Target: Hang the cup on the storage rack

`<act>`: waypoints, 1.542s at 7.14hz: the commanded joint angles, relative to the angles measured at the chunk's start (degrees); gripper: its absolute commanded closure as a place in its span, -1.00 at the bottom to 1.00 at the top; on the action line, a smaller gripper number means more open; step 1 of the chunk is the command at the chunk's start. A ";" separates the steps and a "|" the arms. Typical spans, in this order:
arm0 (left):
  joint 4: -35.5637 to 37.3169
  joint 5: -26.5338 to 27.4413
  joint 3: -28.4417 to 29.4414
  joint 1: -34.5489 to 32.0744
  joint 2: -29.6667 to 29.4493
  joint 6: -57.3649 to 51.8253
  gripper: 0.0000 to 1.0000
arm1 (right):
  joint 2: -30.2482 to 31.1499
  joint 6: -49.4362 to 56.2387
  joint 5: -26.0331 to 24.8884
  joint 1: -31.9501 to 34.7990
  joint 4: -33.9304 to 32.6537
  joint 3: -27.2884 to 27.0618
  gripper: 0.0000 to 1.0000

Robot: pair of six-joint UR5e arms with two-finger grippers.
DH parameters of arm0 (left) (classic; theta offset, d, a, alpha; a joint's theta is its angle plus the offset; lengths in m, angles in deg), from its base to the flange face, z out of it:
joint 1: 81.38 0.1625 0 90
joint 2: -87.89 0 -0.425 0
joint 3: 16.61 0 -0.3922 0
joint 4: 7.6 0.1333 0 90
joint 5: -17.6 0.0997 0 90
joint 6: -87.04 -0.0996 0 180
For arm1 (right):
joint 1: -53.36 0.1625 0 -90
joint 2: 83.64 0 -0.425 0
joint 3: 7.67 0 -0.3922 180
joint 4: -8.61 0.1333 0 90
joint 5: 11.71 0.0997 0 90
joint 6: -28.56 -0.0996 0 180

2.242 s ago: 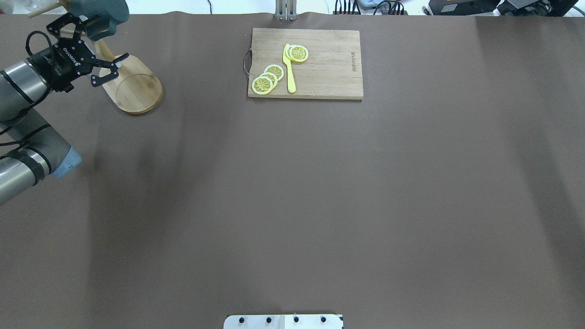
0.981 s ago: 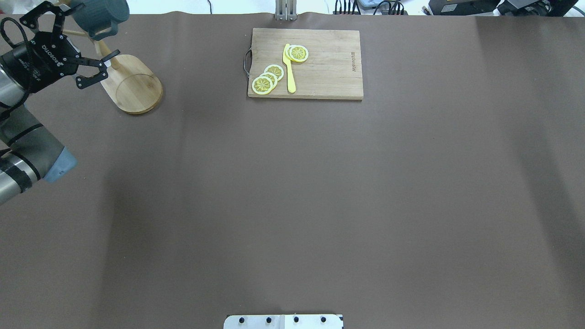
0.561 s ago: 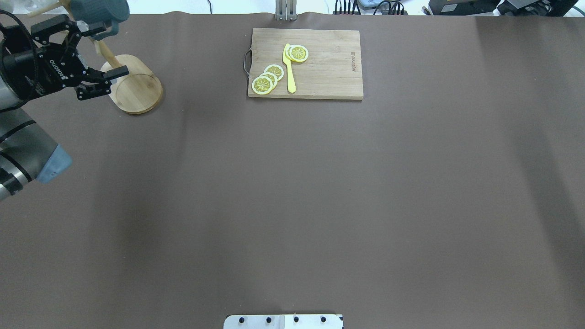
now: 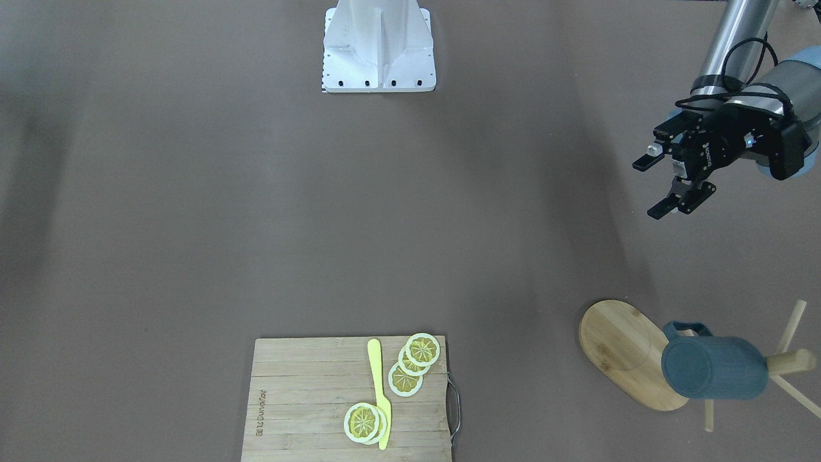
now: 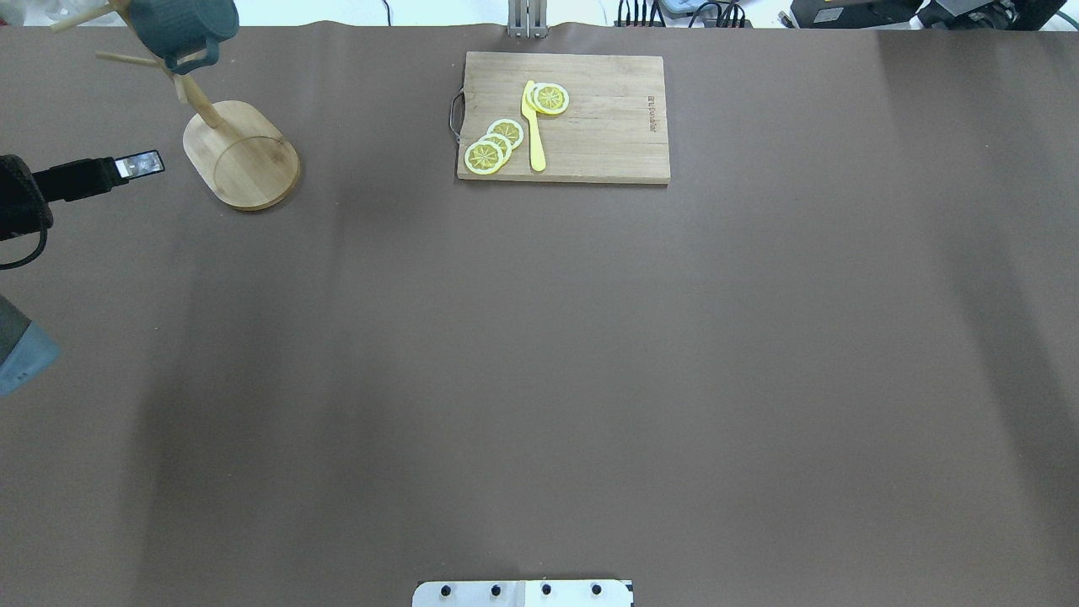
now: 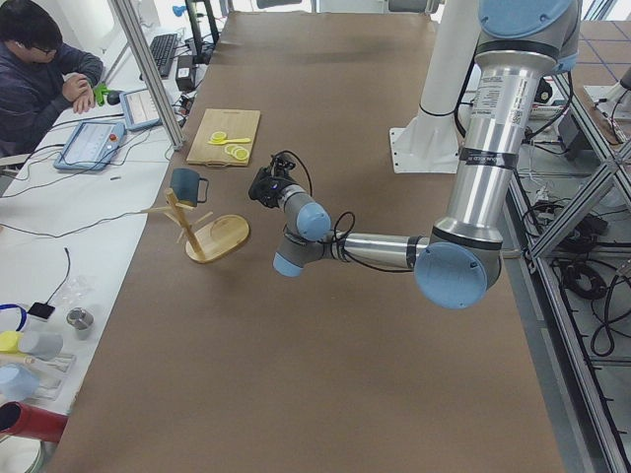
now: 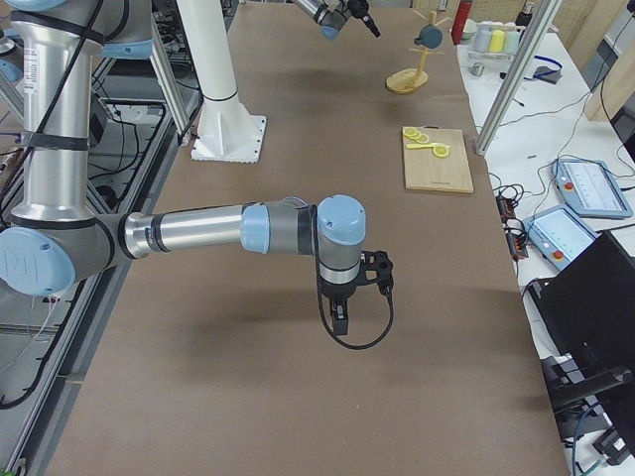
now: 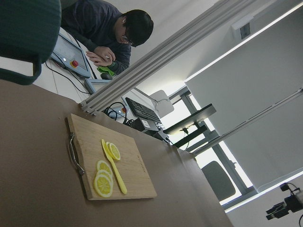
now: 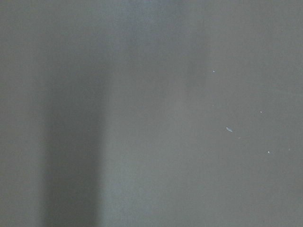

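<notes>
1. Find dark blue-grey cup [image 4: 715, 369] hung mouth-first on peg of light bamboo storage rack [image 4: 625, 350], far left.
2. Note left gripper [image 4: 649, 187] fingers apart, empty, well apart from rack; right gripper [image 7: 338, 325]: empty; cannot tell if open.
3. Treat as stiff, probably breakable, slick; grasp rim wall.

You're looking at cup [image 4: 715, 367] hanging on storage rack [image 4: 625, 350] peg, at far-left table [image 4: 192, 224] corner from robot. Well right of rack, cutting board [image 4: 308, 398] sitting mid far edge; lemon slices [image 4: 423, 349], knife [image 4: 378, 391] lying on it. Robot-side of rack, left gripper [image 4: 648, 188] hovering, seemingly apart.
</notes>
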 commanded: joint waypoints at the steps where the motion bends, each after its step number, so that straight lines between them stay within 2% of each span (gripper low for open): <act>1: 6.43 -0.09 -0.10 -0.59 2.47 -20.54 -0.98 | 0.21 0.00 0.01 0.00 0.06 0.00 -1.00; 2: 10.99 -1.22 -0.44 -2.25 3.44 -29.34 -0.98 | 0.21 0.00 0.01 0.00 -0.03 0.00 -1.00; 6: 28.03 -12.90 -1.15 -15.86 4.15 -56.60 -0.98 | 0.65 0.09 0.01 0.00 0.06 -0.18 -1.00; 10: 52.81 -12.22 -1.50 -26.33 4.41 -88.60 -0.98 | 0.57 0.09 0.01 0.00 0.06 -0.17 -1.00; 11: 57.48 -8.65 -1.76 -27.22 4.41 -94.67 -0.98 | 0.57 0.09 -0.08 0.00 0.06 -0.18 -1.00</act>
